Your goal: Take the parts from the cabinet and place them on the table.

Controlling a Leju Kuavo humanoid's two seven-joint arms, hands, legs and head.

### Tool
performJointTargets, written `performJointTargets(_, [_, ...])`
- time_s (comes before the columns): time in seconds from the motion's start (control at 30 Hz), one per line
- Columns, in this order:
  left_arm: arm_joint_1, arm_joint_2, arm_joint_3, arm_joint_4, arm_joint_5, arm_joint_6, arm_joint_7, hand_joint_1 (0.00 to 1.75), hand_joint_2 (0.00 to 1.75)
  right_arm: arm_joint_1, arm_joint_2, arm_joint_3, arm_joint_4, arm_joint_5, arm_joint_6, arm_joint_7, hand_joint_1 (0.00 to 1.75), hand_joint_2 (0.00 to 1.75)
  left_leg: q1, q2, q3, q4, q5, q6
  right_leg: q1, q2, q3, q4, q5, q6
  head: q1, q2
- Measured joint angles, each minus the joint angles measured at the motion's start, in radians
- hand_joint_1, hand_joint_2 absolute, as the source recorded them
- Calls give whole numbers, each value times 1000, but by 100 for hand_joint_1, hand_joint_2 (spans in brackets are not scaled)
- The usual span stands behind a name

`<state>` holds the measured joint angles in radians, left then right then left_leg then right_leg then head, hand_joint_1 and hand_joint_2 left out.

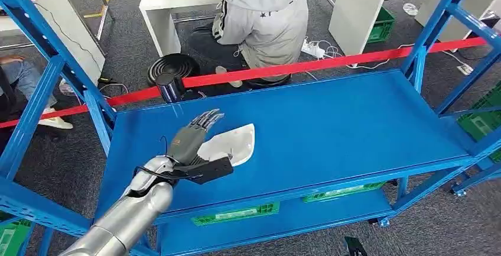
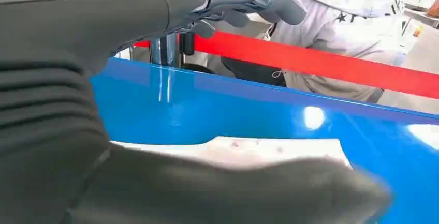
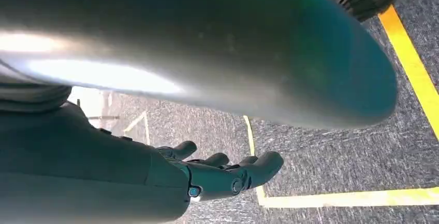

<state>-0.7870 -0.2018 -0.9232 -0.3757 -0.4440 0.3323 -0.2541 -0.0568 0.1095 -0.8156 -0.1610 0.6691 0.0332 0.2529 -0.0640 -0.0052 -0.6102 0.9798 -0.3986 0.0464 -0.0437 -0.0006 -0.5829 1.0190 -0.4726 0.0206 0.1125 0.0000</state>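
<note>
While the left hand [image 1: 195, 139], fingers spread, reaches the white part [image 1: 233, 143] at lower left, unheld, it looks light, stiff, slick; grip its near edge. Right hand [image 3: 222, 175] hangs empty, fingers loosely apart.

The head view looks forward and down from high above the glossy blue metal shelf [image 1: 331, 132], with the left hand [image 1: 192, 141] below. The left wrist view sits close behind that hand [image 2: 77, 110], skimming low across the same shelf [image 2: 259, 115]. Both share the red barrier tape [image 1: 307, 67] [image 2: 321, 61] beyond the hand. The right wrist view looks past the right hand [image 3: 217, 175] at grey carpet [image 3: 331, 157].
</note>
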Motion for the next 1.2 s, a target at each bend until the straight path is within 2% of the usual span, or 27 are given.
performJointTargets(0.57, [-2,-24,26,46,-2,3,10,0,0,0,0,0,0,8,0,0,0,0,0,0,-1,0,0,0,0,0,0,-1,0,0,0,0])
performJointTargets(1.03, [-1,-20,36,53,16,-42,-90,0,0,0,-2,-2,0,12,1,0,0,0,0,0,-1,0,0,0,0,0,0,-1,0,0,0,0])
performJointTargets(1.2, [0,-19,39,55,17,-42,-100,0,0,0,-4,-5,0,12,0,1,0,0,0,0,-1,0,0,0,0,0,0,-2,0,0,0,0])
